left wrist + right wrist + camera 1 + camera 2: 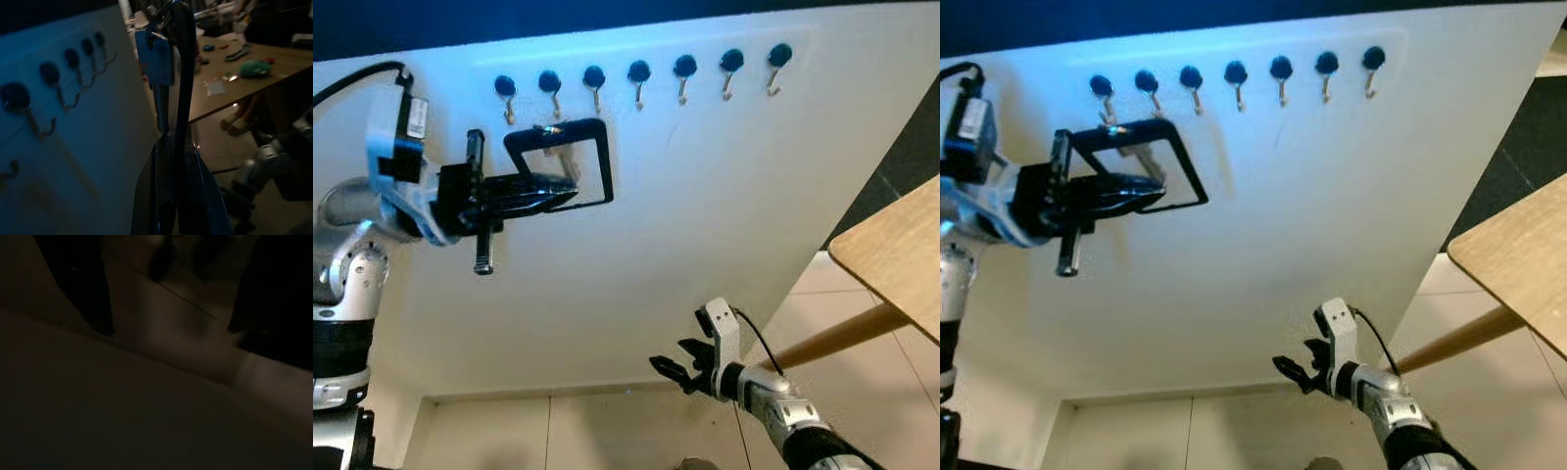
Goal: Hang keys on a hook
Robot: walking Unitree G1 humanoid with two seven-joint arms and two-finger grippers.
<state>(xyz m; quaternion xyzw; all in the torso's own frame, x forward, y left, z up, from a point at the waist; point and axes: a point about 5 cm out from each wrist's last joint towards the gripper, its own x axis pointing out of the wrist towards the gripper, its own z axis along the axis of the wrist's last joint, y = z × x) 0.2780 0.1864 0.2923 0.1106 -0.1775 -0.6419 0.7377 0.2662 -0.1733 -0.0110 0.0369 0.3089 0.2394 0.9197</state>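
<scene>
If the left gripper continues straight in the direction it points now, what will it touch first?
Probably the white board. The left gripper, shut on the black loop, points along the board below the hooks; depth is unclear.

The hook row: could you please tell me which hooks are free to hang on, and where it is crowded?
Five hooks from the third to the last hang bare over blank wall. It is crowded at the first two, where the left gripper holds the black loop.

a row of hooks (639,78) runs across the wall's (724,215) top; the desk (896,250) stands to its right.
</scene>
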